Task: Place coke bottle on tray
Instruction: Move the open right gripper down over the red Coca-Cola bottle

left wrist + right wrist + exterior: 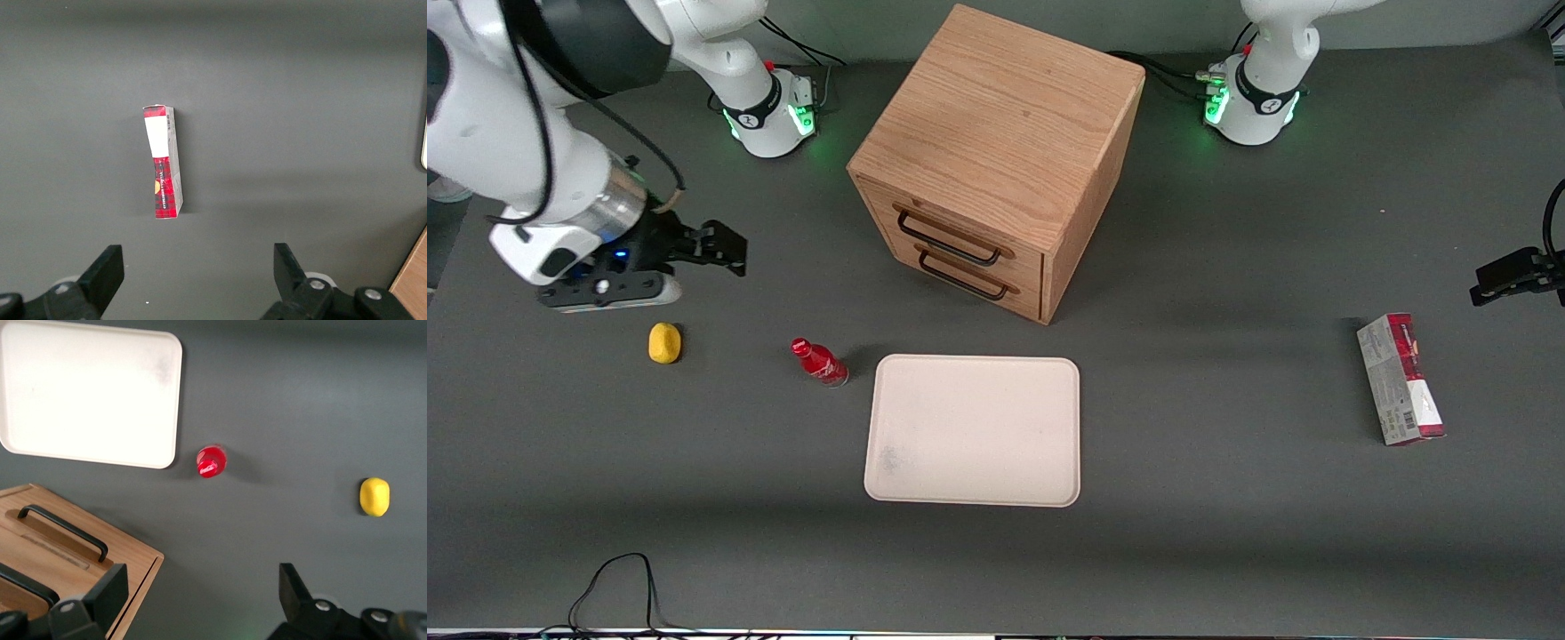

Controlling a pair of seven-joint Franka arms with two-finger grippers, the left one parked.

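Observation:
The coke bottle (818, 362) (211, 461) is small and red with a red cap, and it stands upright on the dark table just beside the tray's short edge. The tray (974, 430) (87, 393) is flat, cream-white and rectangular, with nothing on it. My gripper (725, 252) (200, 593) hangs open above the table toward the working arm's end, farther from the front camera than the bottle and well apart from it. Nothing is between its fingers.
A wooden drawer cabinet (996, 160) (60, 553) with two black handles stands farther from the front camera than the tray. A yellow lemon-like lump (664, 343) (374, 497) lies near my gripper. A red-and-grey carton (1400, 380) (164, 162) lies toward the parked arm's end.

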